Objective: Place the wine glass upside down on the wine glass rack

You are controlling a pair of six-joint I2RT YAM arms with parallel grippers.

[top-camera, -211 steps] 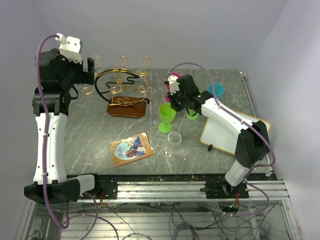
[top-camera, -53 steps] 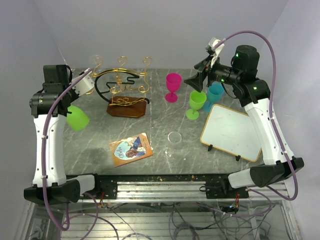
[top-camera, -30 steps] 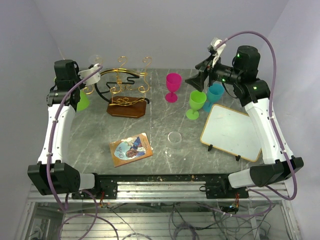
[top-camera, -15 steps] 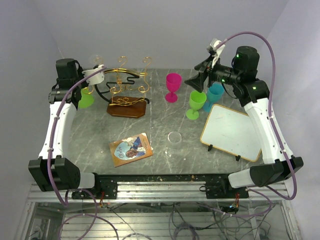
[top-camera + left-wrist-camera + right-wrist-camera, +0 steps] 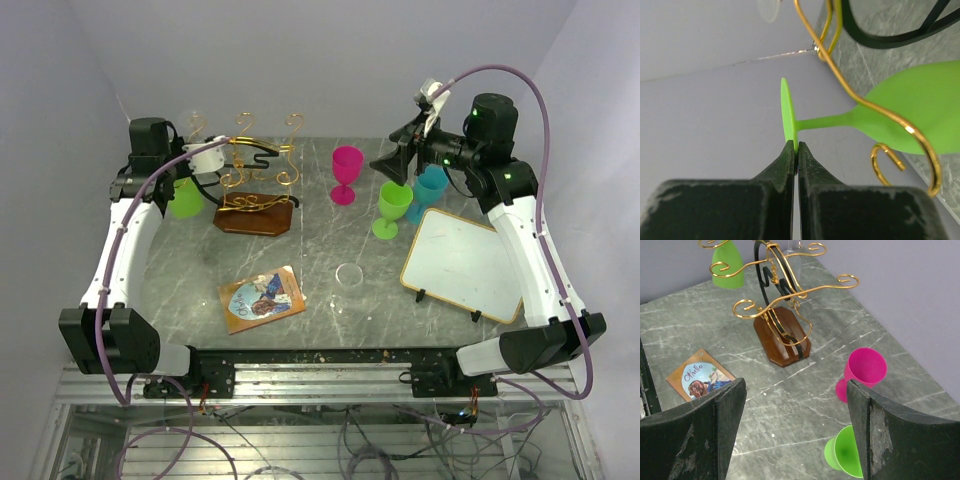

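Both held high: left pincer (image 5: 796, 150) pinches foot of wine glass (image 5: 940, 100), right pincer (image 5: 796, 390) gapes.

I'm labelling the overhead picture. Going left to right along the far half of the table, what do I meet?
upside-down green glass → rack's wooden base → pink glass → upright green glass → teal glass

Left wrist view: wine glass (image 5: 925, 100) bowl cut off at right edge. Right wrist view: green goblet (image 5: 849, 454) cropped at bottom edge.
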